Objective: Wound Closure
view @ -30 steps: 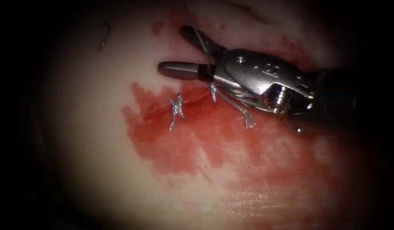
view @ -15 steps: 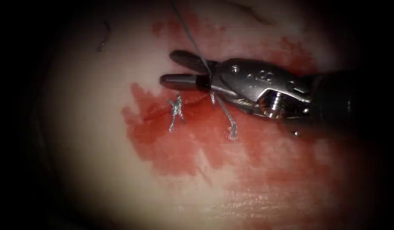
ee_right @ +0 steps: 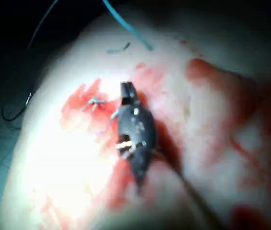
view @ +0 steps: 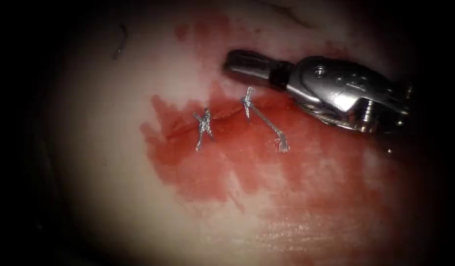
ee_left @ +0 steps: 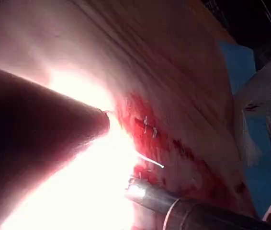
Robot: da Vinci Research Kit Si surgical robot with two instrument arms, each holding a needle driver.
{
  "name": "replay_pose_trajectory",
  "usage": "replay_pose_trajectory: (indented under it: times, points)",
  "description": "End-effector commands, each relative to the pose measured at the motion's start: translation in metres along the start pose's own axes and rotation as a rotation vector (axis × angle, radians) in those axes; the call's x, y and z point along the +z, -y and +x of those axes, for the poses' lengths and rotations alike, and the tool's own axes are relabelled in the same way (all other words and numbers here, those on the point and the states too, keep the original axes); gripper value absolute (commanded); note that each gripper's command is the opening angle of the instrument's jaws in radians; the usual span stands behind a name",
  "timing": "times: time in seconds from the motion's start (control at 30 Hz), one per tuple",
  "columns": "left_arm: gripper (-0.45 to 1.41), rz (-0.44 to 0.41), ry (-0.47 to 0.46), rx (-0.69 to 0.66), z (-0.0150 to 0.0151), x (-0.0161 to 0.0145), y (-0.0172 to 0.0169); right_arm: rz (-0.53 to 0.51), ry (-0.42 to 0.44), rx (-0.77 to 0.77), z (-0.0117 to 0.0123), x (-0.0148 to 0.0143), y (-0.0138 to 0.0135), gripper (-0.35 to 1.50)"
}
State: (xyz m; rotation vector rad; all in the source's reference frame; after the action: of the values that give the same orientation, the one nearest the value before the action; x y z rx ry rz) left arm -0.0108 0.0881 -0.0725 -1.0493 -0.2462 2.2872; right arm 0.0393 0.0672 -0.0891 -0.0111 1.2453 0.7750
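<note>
My right tool (view: 231, 61) lies above and to the right of the cut (view: 222, 116), shut and holding nothing. Two tied stitches cross the cut: the left knot (view: 204, 123) with short cut ends, and the right knot (view: 247, 101), whose longer frayed tail (view: 282, 144) lies down-right on the tissue (view: 104, 148). In the right wrist view the tool (ee_right: 128, 92) points up, to the right of those stitches (ee_right: 95, 102). In the left wrist view the left arm's dark shaft (ee_left: 54, 139) reaches toward the stitches (ee_left: 149, 127), its tip lost in glare.
Red fluid (view: 237, 162) stains the tissue around and below the cut. A small loose piece of thread (view: 121, 42) lies at the upper left. Blue thread (ee_right: 126, 24) and a thin dark strand (ee_right: 16, 112) trail off the tissue. A metal tube (ee_left: 174, 208) lies near the wound.
The right tool's jaws, open around the thread rising from the right knot, closed on it. That strand is now gone, and the tool has drawn back up and right.
</note>
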Motion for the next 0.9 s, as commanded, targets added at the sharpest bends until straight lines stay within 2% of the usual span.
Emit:
replay_pose_trajectory:
  times: [0.03,0.17,0.23,0.4,0.53,0.63,0.67,0.8,0.83,0.9]
  points:
    - [-0.35,0.006,-0.003,0.001,0.0002,0.0009,0.0002,-0.013,-0.013,0.005,0.0004,-0.0001,-0.0005,1.41]
    - [-0.35,0.01,-0.026,-0.016,-0.0016,0.0037,-0.0015,-0.043,-0.036,0.014,0.0012,-0.0036,-0.002,1.41]
    - [-0.35,0.0,-0.049,-0.028,-0.0019,0.0062,-0.0022,-0.074,-0.057,0.018,0.0013,-0.006,-0.0028,1.38]
    - [-0.35,-0.045,-0.077,-0.039,-0.0006,0.0127,-0.0039,-0.14,-0.051,0.005,-0.0002,-0.0131,-0.0031,1.4]
    - [-0.35,-0.067,-0.095,-0.036,0.0009,0.0155,-0.0036,-0.144,-0.046,0.0,-0.0007,-0.0158,-0.0023,1.4]
    - [-0.35,-0.065,-0.102,-0.052,0.0037,0.0172,-0.001,-0.139,-0.044,-0.002,-0.0009,-0.0177,-0.0014,1.36]
    - [-0.35,-0.04,-0.099,-0.053,0.0056,0.0177,0.0014,-0.135,-0.045,-0.003,-0.001,-0.0181,-0.0009,1.36]
    - [-0.35,0.019,-0.129,-0.039,0.0101,0.0182,0.0079,-0.123,-0.046,-0.009,-0.0016,-0.0181,0.0,1.35]
    - [-0.35,0.045,-0.143,-0.042,0.0118,0.0185,0.0104,-0.122,-0.045,-0.012,-0.0019,-0.0178,0.0001,1.33]
    - [-0.35,0.056,-0.148,-0.047,0.0129,0.019,0.0121,-0.121,-0.043,-0.014,-0.0021,-0.0176,0.0001,1.33]
